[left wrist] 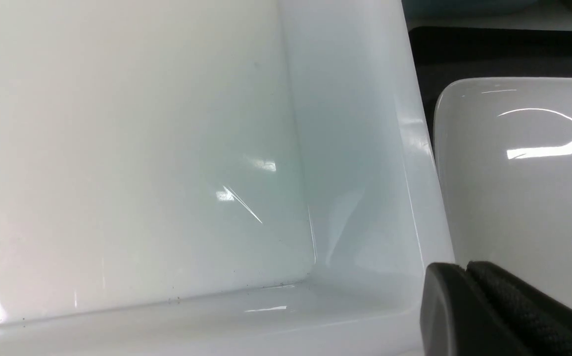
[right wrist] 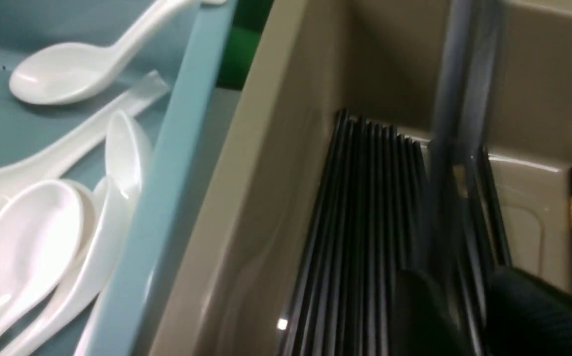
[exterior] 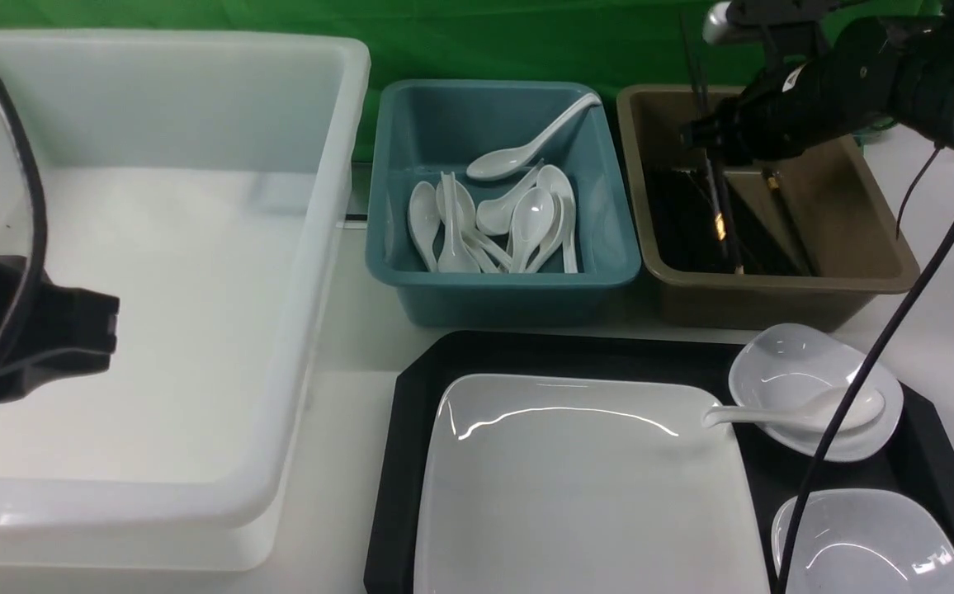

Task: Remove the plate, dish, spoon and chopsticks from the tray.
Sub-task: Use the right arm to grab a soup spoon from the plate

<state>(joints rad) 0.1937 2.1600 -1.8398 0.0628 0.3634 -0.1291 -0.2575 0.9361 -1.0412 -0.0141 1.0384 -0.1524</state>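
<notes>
Right claw over the brown bin, far right. Fingers parted, with the chopsticks upright and blurred between them, tips down in the bin. Left claw closed tight, holding nothing, above the white tub on the left. Plate on the tray, near centre. Spoon lies in the dish to its right, second dish nearer.

Grey blur of chopsticks; plate cropped by front view's edge.
</notes>
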